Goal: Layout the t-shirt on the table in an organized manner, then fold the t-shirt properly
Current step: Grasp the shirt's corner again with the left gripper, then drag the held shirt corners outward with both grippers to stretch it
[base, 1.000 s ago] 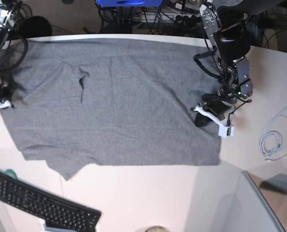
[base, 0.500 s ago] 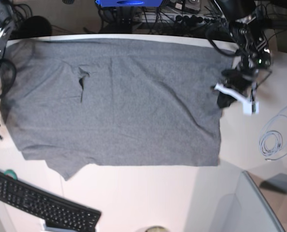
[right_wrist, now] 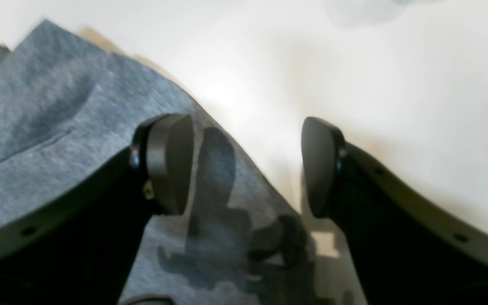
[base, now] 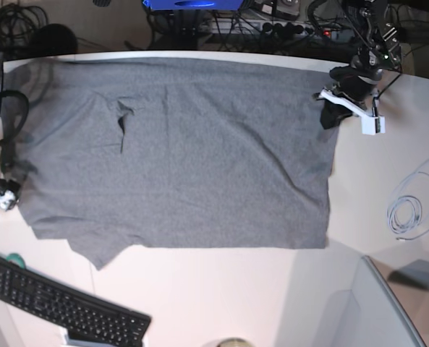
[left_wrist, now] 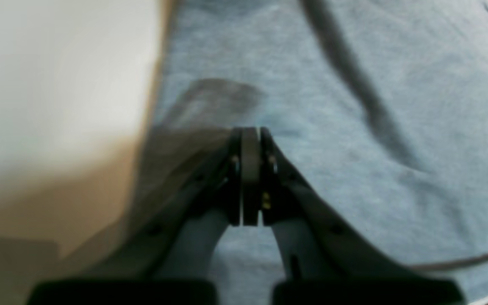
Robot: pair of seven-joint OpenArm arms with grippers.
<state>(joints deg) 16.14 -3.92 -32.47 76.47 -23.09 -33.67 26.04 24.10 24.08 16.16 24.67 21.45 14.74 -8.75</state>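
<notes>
Base view: we see the t-shirt point(base: 171, 152) spread flat across the table point(base: 221, 296), its long axis running side to side, covering most of the far half of the tabletop. The left gripper point(base: 335, 110) hovers at the shirt's far corner on this view's right; its jaws are pressed together, and in the left wrist view no cloth shows between them, though blur leaves that uncertain. The right gripper point(right_wrist: 246, 165) stands at the opposite end, near the sleeve edge on this view's left. In the right wrist view its jaws stand wide apart and hold nothing; one finger lies over grey fabric, the other over bare table, so the shirt's edge runs between them.

We judge the layout nearly done, with several creases left in the cloth. For a fold across the long axis, each arm has its own end within reach. Open white table lies along the near side; a keyboard point(base: 62, 303) sits at the near corner on this view's left and a coiled cable point(base: 406, 213) beyond the hem on its right.
</notes>
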